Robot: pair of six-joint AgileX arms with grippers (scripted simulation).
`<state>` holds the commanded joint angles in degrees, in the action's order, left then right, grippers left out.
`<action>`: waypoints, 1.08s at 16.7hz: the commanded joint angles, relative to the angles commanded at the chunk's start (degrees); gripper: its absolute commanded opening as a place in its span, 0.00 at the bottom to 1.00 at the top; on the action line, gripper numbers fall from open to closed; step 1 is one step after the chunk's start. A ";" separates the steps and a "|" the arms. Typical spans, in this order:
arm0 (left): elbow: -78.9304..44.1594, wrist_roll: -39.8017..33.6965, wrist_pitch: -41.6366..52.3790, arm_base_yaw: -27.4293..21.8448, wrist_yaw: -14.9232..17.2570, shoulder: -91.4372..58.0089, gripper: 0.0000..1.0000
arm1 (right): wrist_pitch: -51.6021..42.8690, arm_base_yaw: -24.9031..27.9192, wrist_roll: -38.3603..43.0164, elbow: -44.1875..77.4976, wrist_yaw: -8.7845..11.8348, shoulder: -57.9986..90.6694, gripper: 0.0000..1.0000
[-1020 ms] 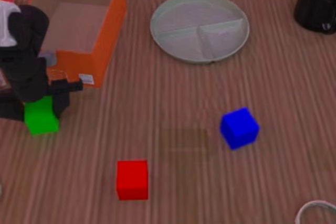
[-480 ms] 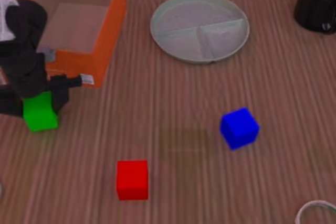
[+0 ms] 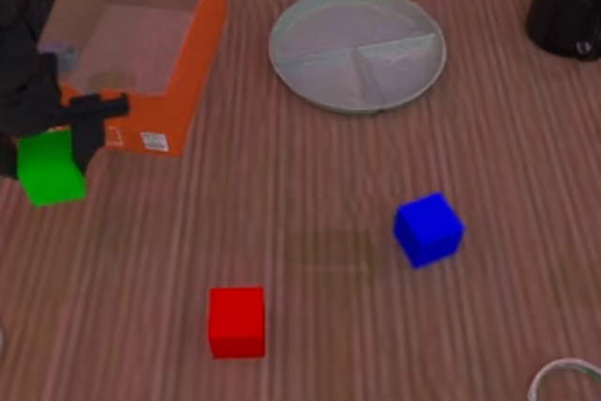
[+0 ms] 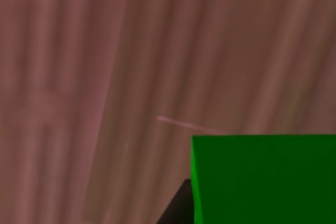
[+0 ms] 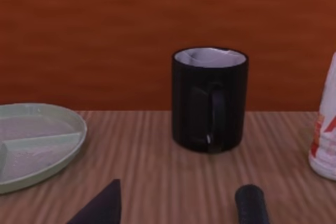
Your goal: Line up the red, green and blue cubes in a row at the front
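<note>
The green cube is off the table at the far left, beside the orange box, with my left gripper shut on it. In the left wrist view the green cube fills one corner above the wood, and a dark finger shows beside it. The red cube rests near the front, left of centre. Right of centre and slightly turned lies the blue cube. My right gripper is outside the top view; its wrist view shows it open with nothing between its fingers, facing the mug.
An open orange box stands at the back left. A pale divided plate lies at the back centre, and a black mug is at the back right. A white rim shows at the front right corner.
My left gripper has risen with the green cube, shifting left and toward the back, next to the orange box. The red and blue cubes have not moved.
</note>
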<state>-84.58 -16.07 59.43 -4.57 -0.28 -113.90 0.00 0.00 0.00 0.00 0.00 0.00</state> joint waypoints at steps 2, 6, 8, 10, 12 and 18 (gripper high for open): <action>0.13 0.10 -0.13 -0.31 -0.02 -0.21 0.00 | 0.00 0.00 0.00 0.00 0.00 0.00 1.00; -0.70 -3.22 0.47 -4.34 -0.09 -0.52 0.00 | 0.00 0.00 0.00 0.00 0.00 0.00 1.00; -1.50 -7.21 1.24 -9.68 -0.18 -0.84 0.00 | 0.00 0.00 0.00 0.00 0.00 0.00 1.00; -2.11 -12.11 2.13 -16.51 -0.24 -1.01 0.00 | 0.00 0.00 0.00 0.00 0.00 0.00 1.00; -2.59 -17.54 3.05 -24.41 -0.25 -1.05 0.00 | 0.00 0.00 0.00 0.00 0.00 0.00 1.00; -3.77 -31.88 4.67 -44.09 -0.46 0.01 0.00 | 0.00 0.00 0.00 0.00 0.00 0.00 1.00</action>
<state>-88.35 -47.95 64.10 -48.65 -0.74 -113.89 0.00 0.00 0.00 0.00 0.00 0.00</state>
